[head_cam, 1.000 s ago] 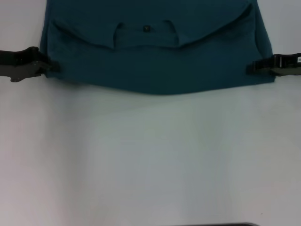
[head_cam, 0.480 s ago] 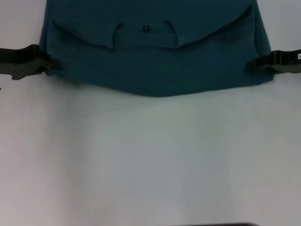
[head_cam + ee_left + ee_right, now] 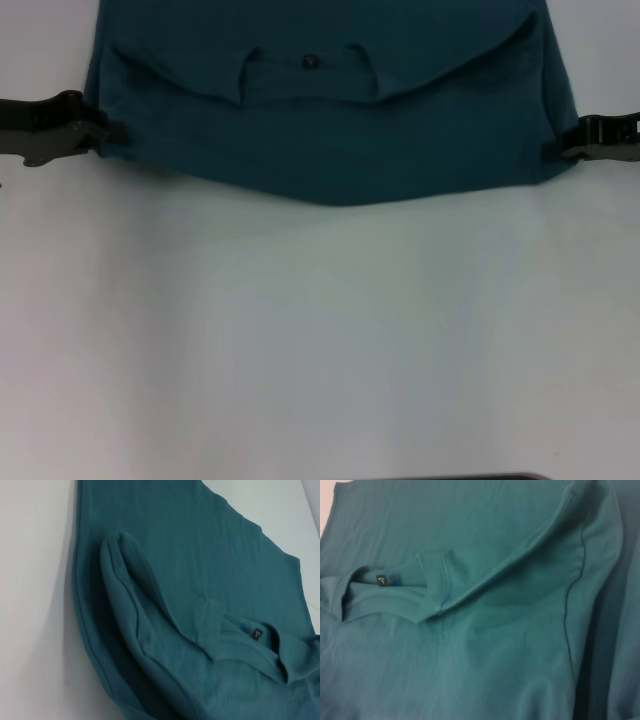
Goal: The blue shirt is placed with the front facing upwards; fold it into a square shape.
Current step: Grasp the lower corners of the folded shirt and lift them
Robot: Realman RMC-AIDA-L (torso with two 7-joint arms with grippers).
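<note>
Between the two end effectors, at the far part of the white worktop point(image 3: 320, 340), lies the blue shirt point(image 3: 330, 110), folded over so its collar and small black neck label point(image 3: 309, 62) face up, its near folded edge sagging toward the middle. Left end effector point(image 3: 112, 133) sits at the shirt's left edge, tips touching the cloth, apparently pinched on the fold, though the grip itself is too dark to confirm. Right end effector point(image 3: 562, 150) sits just at the shirt's right edge, tips at the cloth border; cannot tell whether it grips or how wide it is. Both wrist views are filled with teal cloth, showing the collar, label point(image 3: 256, 634) and folded sleeve seams point(image 3: 568, 600).
</note>
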